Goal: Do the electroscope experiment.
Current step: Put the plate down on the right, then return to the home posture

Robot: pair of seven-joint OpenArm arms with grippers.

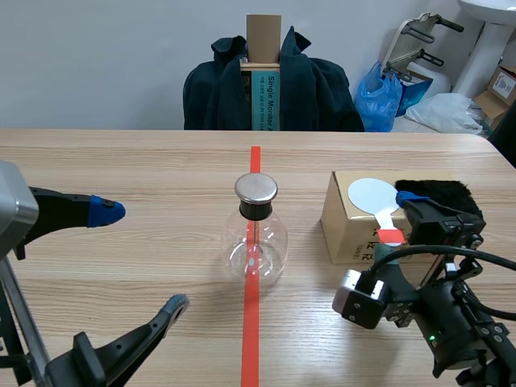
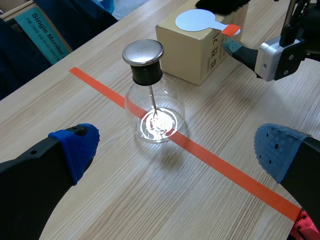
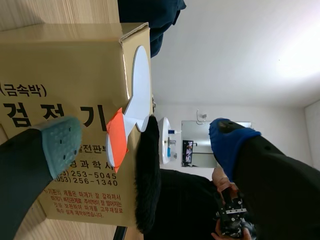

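Nearly done, I judge: the flask point(image 1: 255, 234) stands mid-table on the tape. At right, the paddle point(image 1: 372, 196) and fur point(image 1: 443, 193) lie on the box point(image 1: 347, 230). The right gripper point(image 3: 145, 142) gapes around the paddle's handle, still opening. The left gripper point(image 2: 177, 150) hangs wide open, empty.

dk jacket point(image 1: 322, 89) far side of table point(image 1: 121, 177) | teal box point(image 1: 264, 101) at its mid | blue plastic bag point(image 1: 379, 97) beside | white sack point(image 1: 447, 113)

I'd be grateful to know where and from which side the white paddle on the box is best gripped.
Best take the paddle by its orange handle tip, which overhangs the near edge of the box. It lies flat, so come from the robot's side with one finger above and one below. The disc rests on the box beside the fur.
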